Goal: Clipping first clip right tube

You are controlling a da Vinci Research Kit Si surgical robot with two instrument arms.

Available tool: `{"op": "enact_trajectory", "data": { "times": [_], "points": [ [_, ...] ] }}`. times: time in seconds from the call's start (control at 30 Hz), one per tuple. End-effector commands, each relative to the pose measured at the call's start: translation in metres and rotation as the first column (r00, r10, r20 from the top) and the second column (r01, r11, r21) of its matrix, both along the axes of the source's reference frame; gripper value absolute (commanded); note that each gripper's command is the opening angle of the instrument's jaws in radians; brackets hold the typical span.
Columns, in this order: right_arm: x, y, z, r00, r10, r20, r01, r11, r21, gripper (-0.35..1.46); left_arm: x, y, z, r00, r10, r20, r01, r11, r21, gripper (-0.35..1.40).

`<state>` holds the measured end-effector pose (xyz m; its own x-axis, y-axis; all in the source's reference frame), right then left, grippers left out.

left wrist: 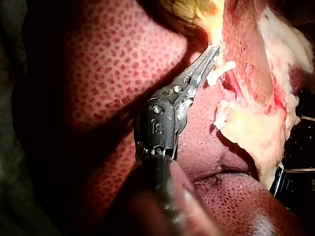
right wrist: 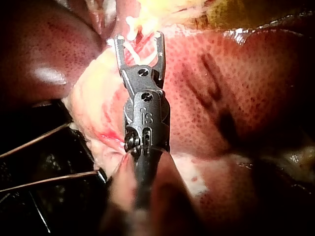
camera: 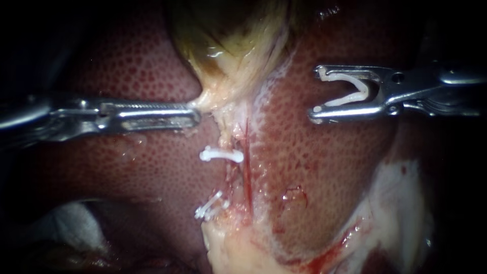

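Mottled red liver (camera: 127,66) fills the background, with the yellow-green gallbladder (camera: 228,35) hanging in at the top centre of the endoscope view. The left instrument (camera: 197,112) enters from the left edge at mid-height. Its jaws are clenched on the pale tissue at the narrow lower end of the gallbladder.

The right instrument (camera: 315,95) enters from the upper right. Its jaws stand wide apart, each holding one leg of an open clip (camera: 364,91), white and V-shaped, over bare liver.

The right tube (camera: 247,170), a thin red strand, runs down the centre, well apart from those jaws. Just left of it, an upper clip (camera: 221,155) and a lower clip (camera: 210,208) sit closed across paler tissue.
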<state>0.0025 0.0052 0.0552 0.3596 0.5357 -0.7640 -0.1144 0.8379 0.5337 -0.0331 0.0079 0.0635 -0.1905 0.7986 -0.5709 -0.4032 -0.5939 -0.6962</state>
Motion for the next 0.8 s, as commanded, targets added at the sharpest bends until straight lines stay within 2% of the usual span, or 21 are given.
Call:
{"op": "enact_trajectory", "data": {
  "times": [0.03,0.17,0.3,0.67,0.8],
  "points": [
    [0.0000,0.0000,0.0000,1.0000,0.000,0.000,0.000,1.000,0.000,0.49,0.0005,0.0004,-0.0005,0.9999,-0.008,0.008,0.009,1.000,-0.010,-0.35],
    [0.0000,0.0000,0.0000,1.0000,0.000,0.000,0.000,1.000,0.000,0.49,0.0020,0.0015,-0.0019,0.9995,-0.027,0.017,0.028,0.999,-0.030,-0.35],
    [0.0000,0.0000,0.0000,1.0000,0.000,0.000,0.000,1.000,0.000,0.49,0.0026,0.0019,-0.0025,0.9990,-0.040,0.021,0.040,0.999,-0.035,-0.35],
    [0.0000,-0.0001,0.0000,1.0000,0.000,0.000,0.000,1.000,-0.001,0.50,0.0029,0.0020,-0.0027,0.9989,-0.043,0.020,0.043,0.998,-0.039,-0.35],
    [0.0002,-0.0007,0.0004,1.0000,0.002,-0.001,-0.002,1.000,0.007,0.50,0.0030,0.0020,-0.0027,0.9989,-0.043,0.020,0.044,0.998,-0.039,-0.35]
  ]
}}
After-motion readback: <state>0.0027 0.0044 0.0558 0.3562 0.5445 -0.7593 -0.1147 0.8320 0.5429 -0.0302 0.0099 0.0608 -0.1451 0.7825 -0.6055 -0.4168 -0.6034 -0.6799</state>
